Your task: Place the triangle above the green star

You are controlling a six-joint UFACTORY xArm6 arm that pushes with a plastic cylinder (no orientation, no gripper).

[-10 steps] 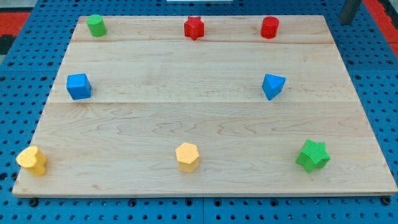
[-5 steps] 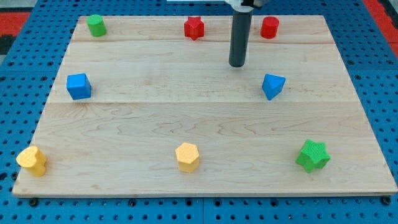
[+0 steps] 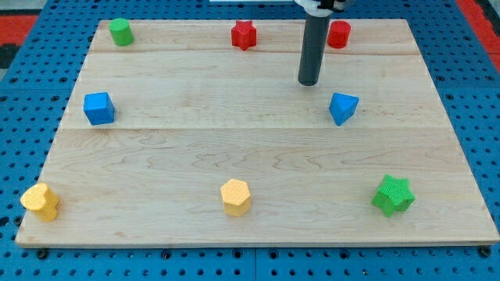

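The blue triangle [image 3: 343,108] lies on the wooden board [image 3: 258,156] right of centre. The green star [image 3: 392,195] sits at the view's bottom right, well below the triangle. My tip [image 3: 309,83] stands a short way up and to the left of the blue triangle, with a small gap between them. The dark rod rises from it to the view's top edge.
A green cylinder [image 3: 120,32], a red star [image 3: 244,34] and a red cylinder [image 3: 339,34] line the top edge. A blue cube [image 3: 98,108] is at the left. A yellow block [image 3: 40,201] and a yellow hexagon [image 3: 235,196] sit along the bottom.
The rod came in from the view's top right to the board, then shifted slightly right, closer to the blue triangle. No block has moved.
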